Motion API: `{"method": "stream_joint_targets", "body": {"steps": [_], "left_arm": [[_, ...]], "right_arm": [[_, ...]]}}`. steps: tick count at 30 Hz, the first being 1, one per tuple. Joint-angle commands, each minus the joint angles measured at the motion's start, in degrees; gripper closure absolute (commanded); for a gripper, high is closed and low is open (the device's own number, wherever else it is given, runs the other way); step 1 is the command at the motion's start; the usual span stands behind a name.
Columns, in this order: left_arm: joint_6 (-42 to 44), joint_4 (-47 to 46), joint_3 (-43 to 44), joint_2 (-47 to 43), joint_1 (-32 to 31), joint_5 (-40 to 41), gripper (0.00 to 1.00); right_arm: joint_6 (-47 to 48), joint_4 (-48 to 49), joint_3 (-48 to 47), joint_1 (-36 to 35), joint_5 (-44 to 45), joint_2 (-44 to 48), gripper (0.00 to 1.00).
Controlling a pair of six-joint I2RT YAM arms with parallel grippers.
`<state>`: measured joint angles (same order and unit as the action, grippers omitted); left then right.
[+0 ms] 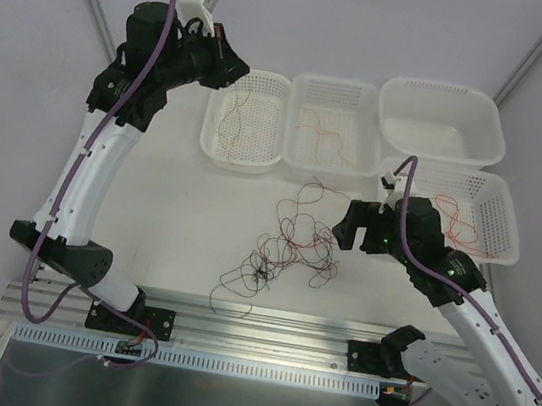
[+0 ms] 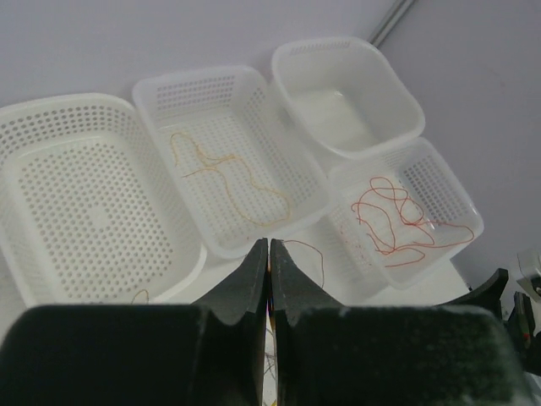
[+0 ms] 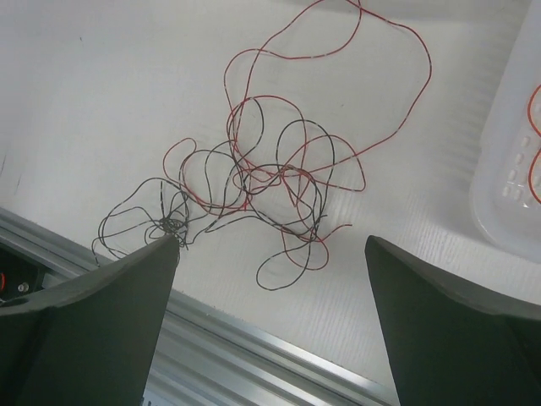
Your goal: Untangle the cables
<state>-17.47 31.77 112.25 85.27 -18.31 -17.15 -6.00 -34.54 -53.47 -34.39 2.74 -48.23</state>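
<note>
1. The right gripper (image 3: 270, 245) is spread wide, with nothing between its fingers.
2. Just beyond it, at mid-frame of its wrist view, lies the cable tangle (image 3: 262, 182): thin black and red wires looped over one another on the white table (image 3: 101, 93). A tight black knot shows beside the lower-left fingertip, and one long red loop reaches to the top edge.
3. The left gripper (image 2: 269, 249) is closed, fingers pressed together, a thin orange strand caught between them.
4. In the overhead view, white baskets line the upper half:
   - the left basket (image 1: 212, 119) is empty;
   - the middle basket (image 1: 340, 84) holds an orange strand (image 1: 326, 135);
   - the lower-right basket (image 1: 501, 215) holds a bright red strand (image 1: 456, 214).
</note>
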Motion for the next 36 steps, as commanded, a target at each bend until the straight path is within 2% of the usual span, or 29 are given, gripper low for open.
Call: {"method": "stream_joint_targets", "body": {"steps": [1,4,14,21,26,31,36], "left_arm": [[-1.25,-6.97,7.35,4.62,-2.61,-3.60,1.00],[-1.42,-9.26,12.46,9.81,-4.19,-3.07,1.00],[-3.71,-25.43,27.41,28.08,-7.62,-2.10,1.00],[-3.53,-38.26,25.84,34.43,-8.24,0.27,1.00],[-4.93,-47.74,21.00,40.65,-8.67,-1.22,1.00],[-7.13,-50.22,20.82,47.08,-10.52,-2.63,1.00],[-7.57,-51.02,19.59,51.30,-11.58,-0.61,1.00]], "right_arm": [[2.48,-3.34,-2.78,-0.15,0.51,3.31,0.03],[2.92,-2.99,-2.43,-0.24,0.77,5.51,0.03],[4.24,-1.67,-0.85,-0.15,2.97,8.59,0.03],[4.59,-0.52,1.00,-0.24,2.71,8.15,0.03],[4.59,-0.52,2.49,-0.24,2.97,7.62,0.03],[4.50,-1.05,3.55,-0.24,3.23,7.01,0.03],[4.42,-1.49,4.52,-0.15,3.85,6.92,0.03]]}}
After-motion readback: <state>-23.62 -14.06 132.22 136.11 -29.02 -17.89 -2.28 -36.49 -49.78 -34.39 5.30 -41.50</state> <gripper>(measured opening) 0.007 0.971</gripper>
